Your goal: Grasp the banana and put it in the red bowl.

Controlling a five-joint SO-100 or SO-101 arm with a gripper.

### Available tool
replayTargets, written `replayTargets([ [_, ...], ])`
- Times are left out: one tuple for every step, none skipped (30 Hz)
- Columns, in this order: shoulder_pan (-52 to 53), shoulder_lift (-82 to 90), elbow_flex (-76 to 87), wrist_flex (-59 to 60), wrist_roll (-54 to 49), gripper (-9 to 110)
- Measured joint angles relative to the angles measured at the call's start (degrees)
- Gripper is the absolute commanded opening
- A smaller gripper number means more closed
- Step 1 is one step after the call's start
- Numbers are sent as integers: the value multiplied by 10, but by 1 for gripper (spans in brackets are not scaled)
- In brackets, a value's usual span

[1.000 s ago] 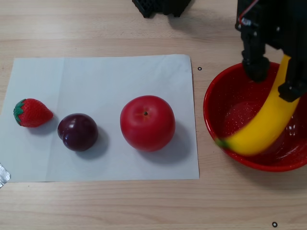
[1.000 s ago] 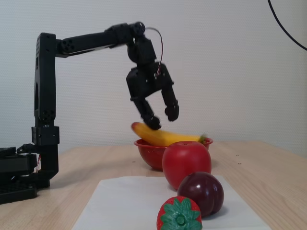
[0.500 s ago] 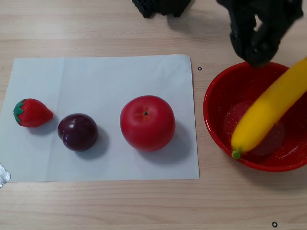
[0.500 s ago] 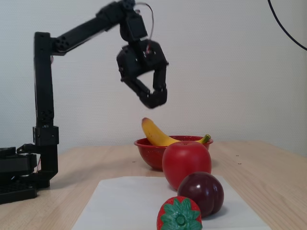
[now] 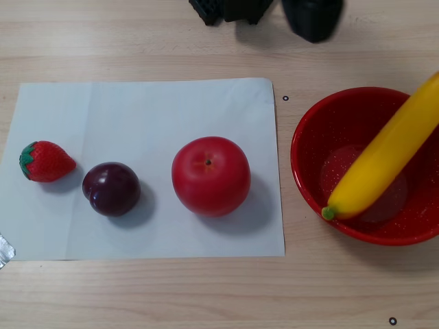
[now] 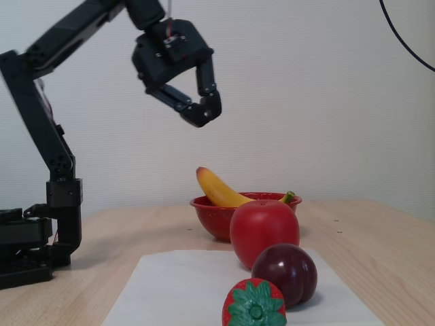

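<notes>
Was all matte black plastic: boxy segmented arm [image 6: 47, 122], blocky base [image 6: 27, 248], two-finger gripper [image 6: 198, 109] with ridged fingers.
</notes>
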Motion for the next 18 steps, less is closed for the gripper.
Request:
replayTargets([
  [-10,25,28,-10,0,0],
  [-16,43,53,-19,-1,0],
  [-22,68,85,-33,-1,0],
  [-27,93,120,-48,-1,0],
  [-36,117,155,-67,-1,0],
  [-45,141,187,-86,-1,0],
  [-56,159,215,-105,-1,0],
  [-64,178,239,-122,-1,0],
  [-69,192,261,-136,-1,0],
  [-73,205,283,-150,-1,0],
  [-74,222,311,-171,-1,0],
  [-77,238,346,-196,-1,0],
  [-82,258,386,-228,-1,0],
  [-88,273,422,-257,-1,0],
  [-92,290,460,-288,-1,0],
  [-93,307,494,-319,-1,0],
  [-93,324,527,-350,-1,0],
  [-89,343,562,-381,-1,0],
])
